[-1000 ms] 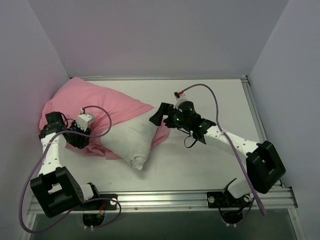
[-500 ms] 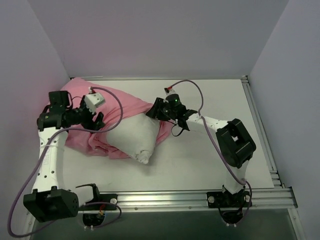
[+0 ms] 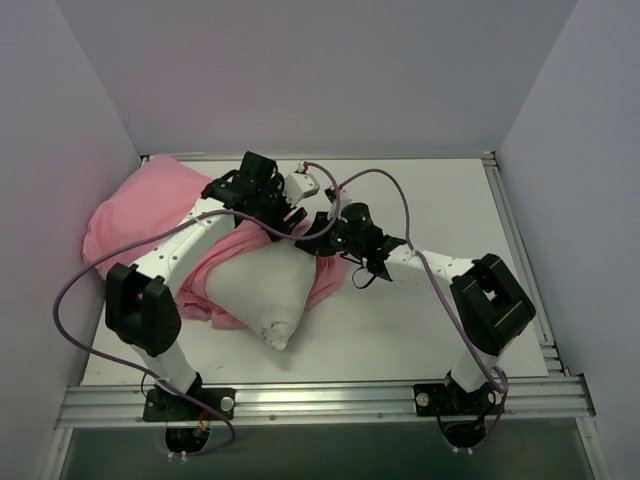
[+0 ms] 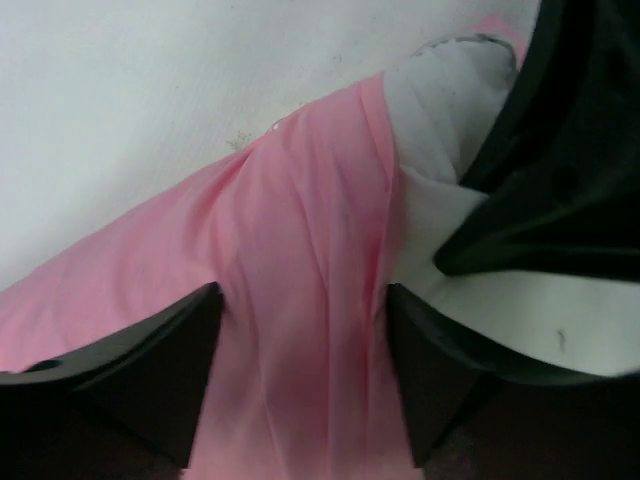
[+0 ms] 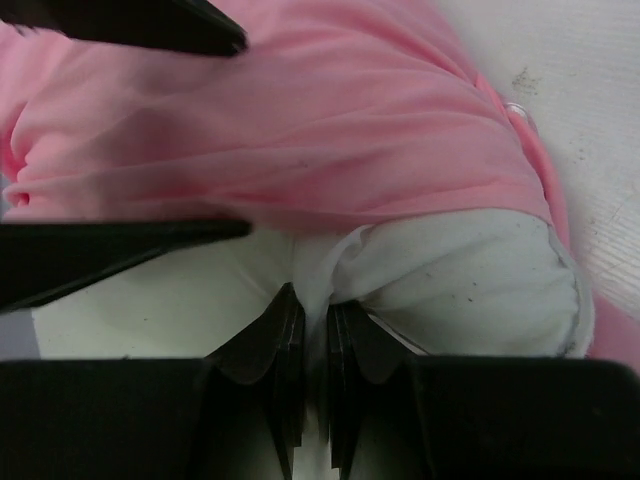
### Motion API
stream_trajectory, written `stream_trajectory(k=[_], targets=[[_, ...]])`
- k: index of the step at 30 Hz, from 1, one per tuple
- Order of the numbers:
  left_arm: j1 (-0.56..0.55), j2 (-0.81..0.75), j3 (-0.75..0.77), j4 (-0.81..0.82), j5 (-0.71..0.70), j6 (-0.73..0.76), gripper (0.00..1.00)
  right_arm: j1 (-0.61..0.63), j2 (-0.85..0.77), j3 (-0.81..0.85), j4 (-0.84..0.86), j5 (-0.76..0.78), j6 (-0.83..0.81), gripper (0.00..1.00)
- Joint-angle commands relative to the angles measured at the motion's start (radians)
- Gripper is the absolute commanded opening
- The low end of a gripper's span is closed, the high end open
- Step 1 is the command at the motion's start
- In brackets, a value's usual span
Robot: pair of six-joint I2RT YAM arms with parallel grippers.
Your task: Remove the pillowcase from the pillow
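Note:
The pink pillowcase (image 3: 140, 205) lies at the table's left, bunched back round the off-white pillow (image 3: 262, 290), whose bare near part sticks out toward the front. My right gripper (image 5: 312, 318) is shut on a pinch of white pillow fabric at the bare corner (image 5: 470, 270); from above it (image 3: 322, 236) sits at the pillow's right end. My left gripper (image 4: 305, 335) is open, its two fingers standing either side of a ridge of pillowcase (image 4: 310, 230) right at the hem, next to the right gripper's black body (image 4: 570, 150). From above, the left gripper (image 3: 290, 215) hovers over that pink edge.
Grey walls close the table on the left, back and right. An aluminium rail (image 3: 320, 400) runs along the near edge. Both arms' cables (image 3: 370, 180) loop over the middle, and the two arms crowd together above the pillow's right end.
My left arm swung from the pillowcase's left side across to its hem beside the right gripper. My right gripper closed on the pillow's corner.

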Motion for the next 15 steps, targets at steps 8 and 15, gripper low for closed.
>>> stream_trajectory(k=[8, 15], targets=[[-0.032, 0.083, 0.117, 0.028, -0.065, -0.052, 0.06, 0.018, -0.096, -0.047, 0.064, -0.054, -0.028, 0.00], [-0.014, 0.233, 0.302, 0.046, -0.201, -0.164, 0.03, 0.060, -0.173, -0.164, 0.019, -0.022, -0.002, 0.00]])
